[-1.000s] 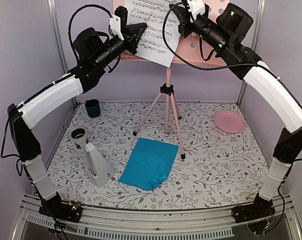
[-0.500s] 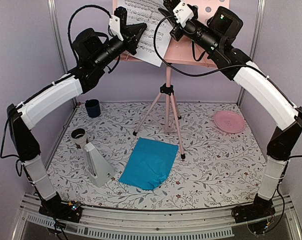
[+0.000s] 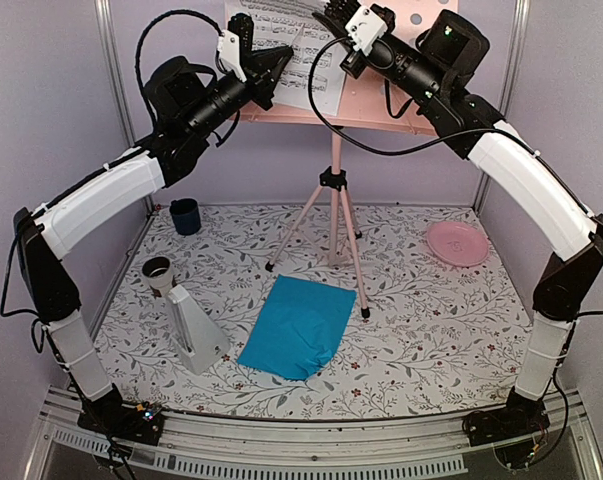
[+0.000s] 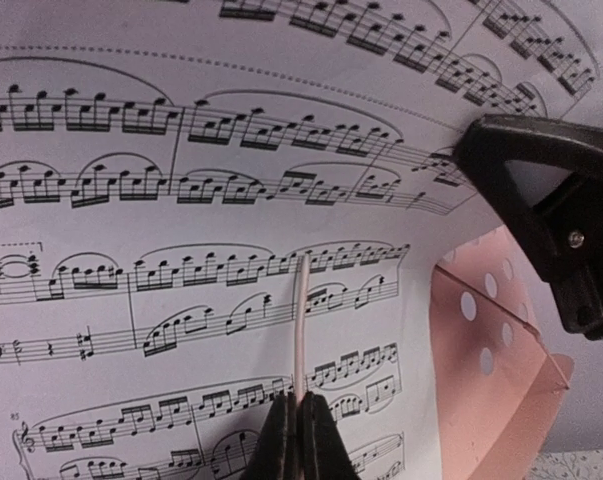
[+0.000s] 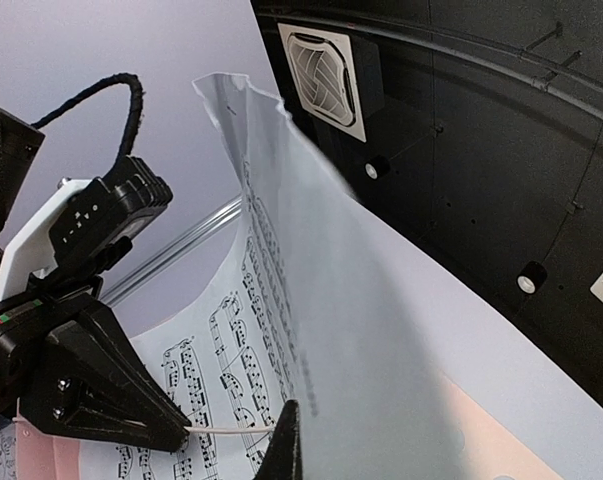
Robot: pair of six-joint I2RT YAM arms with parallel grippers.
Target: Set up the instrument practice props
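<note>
The pink music stand (image 3: 333, 215) stands at the back, and its hole-punched tray (image 3: 391, 100) (image 4: 491, 350) is up between my two arms. The white sheet (image 3: 306, 75) (image 4: 181, 200) (image 5: 381, 300) of printed music lies bent against the tray. My left gripper (image 3: 287, 55) (image 4: 299, 405) is shut on a thin pale stick in front of that sheet. My right gripper (image 3: 326, 12) (image 5: 286, 440) is shut on the same sheet higher up, with the blank back curling past it. On the table lie the bright blue sheet (image 3: 299, 325) and the white pyramid metronome (image 3: 194, 325).
A dark blue cup (image 3: 185, 215) stands at the back left, with a small pale cup (image 3: 159, 270) nearer the metronome. A round pink plate (image 3: 457, 243) sits at the right. The stand's three legs spread over the middle of the floral table cover (image 3: 431, 340).
My right gripper has swung left with the white sheet. The sheet's lower corner has risen on the tray. The left arm has stayed put.
</note>
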